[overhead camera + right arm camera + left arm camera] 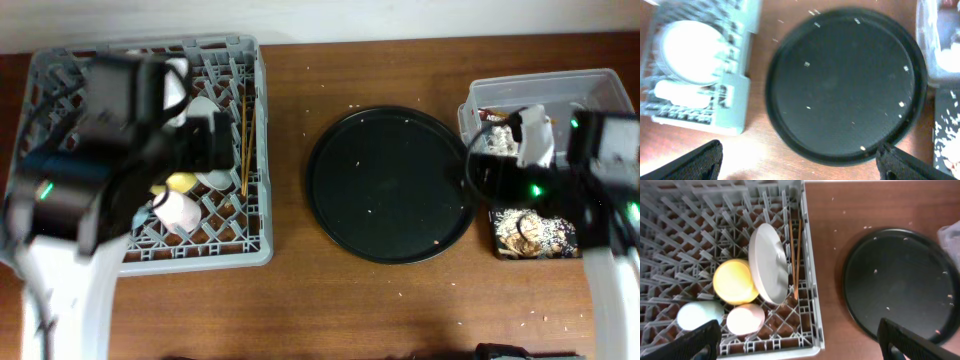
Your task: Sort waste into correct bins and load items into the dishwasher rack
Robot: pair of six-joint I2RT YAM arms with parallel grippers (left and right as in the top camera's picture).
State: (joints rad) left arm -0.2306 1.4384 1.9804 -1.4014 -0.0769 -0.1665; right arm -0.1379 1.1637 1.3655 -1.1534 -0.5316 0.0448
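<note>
The grey dishwasher rack (230,245) sits at the left. In the left wrist view (810,305) it holds the pale plate (769,262) on edge, the yellow bowl (733,281), the pink cup (745,319), the blue cup (699,315) and the chopsticks (795,260). My left gripper (800,345) hangs open and empty above the rack's right part (205,145). The clear tub (590,85) and the black rectangular tray (535,235), with rice and brown scraps in it, are at the right. My right gripper (800,160) is open and empty beside them (487,170). The tub's contents are mostly hidden.
The large round black tray (392,185) lies between the rack and the bins, with a few crumbs on it (845,85). Small crumbs dot the wooden table (300,290). My right arm covers part of the tub and the rectangular tray.
</note>
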